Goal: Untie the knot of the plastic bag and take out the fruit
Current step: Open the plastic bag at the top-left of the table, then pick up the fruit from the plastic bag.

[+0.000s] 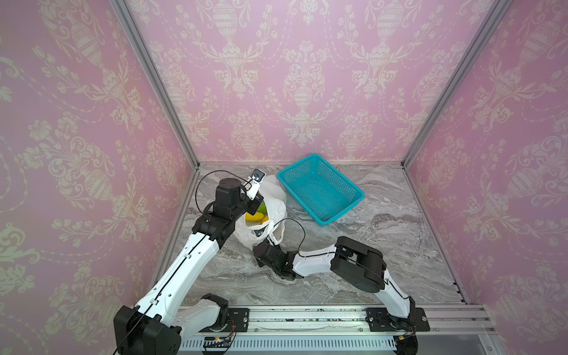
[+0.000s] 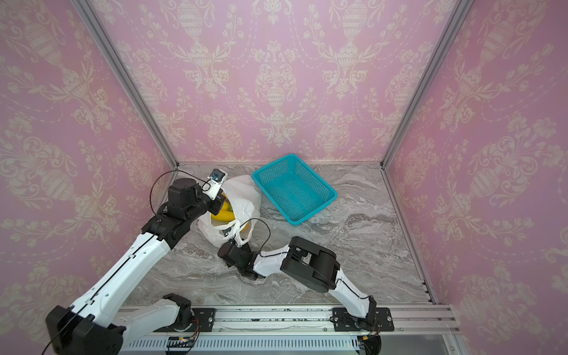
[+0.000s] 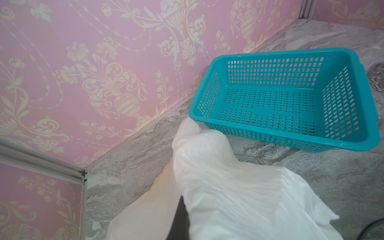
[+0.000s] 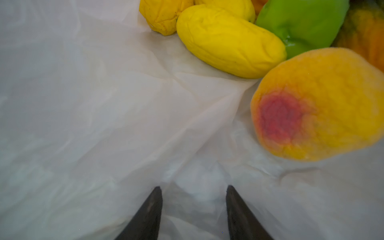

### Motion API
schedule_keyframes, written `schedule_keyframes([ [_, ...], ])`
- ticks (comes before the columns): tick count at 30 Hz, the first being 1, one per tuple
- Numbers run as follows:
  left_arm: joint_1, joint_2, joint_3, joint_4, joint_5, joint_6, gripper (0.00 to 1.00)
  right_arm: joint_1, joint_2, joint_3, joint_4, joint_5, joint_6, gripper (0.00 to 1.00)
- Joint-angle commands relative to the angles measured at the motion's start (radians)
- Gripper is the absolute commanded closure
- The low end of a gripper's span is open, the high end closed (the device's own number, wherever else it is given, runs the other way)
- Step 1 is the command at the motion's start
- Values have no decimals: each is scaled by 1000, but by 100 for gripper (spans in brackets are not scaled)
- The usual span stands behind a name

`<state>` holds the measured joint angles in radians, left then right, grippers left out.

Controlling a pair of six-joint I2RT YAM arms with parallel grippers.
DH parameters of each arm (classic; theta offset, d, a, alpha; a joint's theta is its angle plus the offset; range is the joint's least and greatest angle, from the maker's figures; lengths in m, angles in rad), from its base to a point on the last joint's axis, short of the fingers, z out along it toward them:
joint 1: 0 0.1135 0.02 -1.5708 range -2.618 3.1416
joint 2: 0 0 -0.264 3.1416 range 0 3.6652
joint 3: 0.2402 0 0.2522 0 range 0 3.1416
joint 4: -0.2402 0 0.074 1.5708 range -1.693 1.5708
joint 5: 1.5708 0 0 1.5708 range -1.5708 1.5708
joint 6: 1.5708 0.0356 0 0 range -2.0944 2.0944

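Note:
The white plastic bag (image 1: 276,203) (image 2: 247,193) lies open-mouthed at the table's far left. Fruit (image 1: 255,216) (image 2: 222,215) shows inside it. My left gripper (image 1: 256,209) is shut on the bag's far rim; in the left wrist view the film (image 3: 228,187) wraps its dark finger (image 3: 180,218). My right gripper (image 4: 193,189) is inside the bag's near mouth (image 1: 264,232), open, with only film between its fingers. Ahead of it lie a yellow-red fruit (image 4: 318,106), a long yellow one (image 4: 228,41) and a green one (image 4: 301,22). No knot is in view.
A teal perforated basket (image 1: 298,199) (image 2: 272,199) (image 3: 280,52) stands just right of the bag, near the back wall, with nothing in it. Pink walls and metal posts close in the grey marble table (image 1: 384,246).

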<state>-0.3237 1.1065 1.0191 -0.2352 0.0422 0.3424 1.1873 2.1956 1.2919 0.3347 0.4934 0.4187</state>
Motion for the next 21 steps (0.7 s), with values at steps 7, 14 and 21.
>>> schedule_keyframes([
  [7,8,-18,-8,39,6,18,100,-80,-137,99,-184,26,-24,46],
  [14,8,-22,-8,40,22,18,100,-143,7,302,-332,-29,-24,40],
  [21,7,-22,-8,42,24,17,100,-176,60,365,-432,13,-6,21],
])
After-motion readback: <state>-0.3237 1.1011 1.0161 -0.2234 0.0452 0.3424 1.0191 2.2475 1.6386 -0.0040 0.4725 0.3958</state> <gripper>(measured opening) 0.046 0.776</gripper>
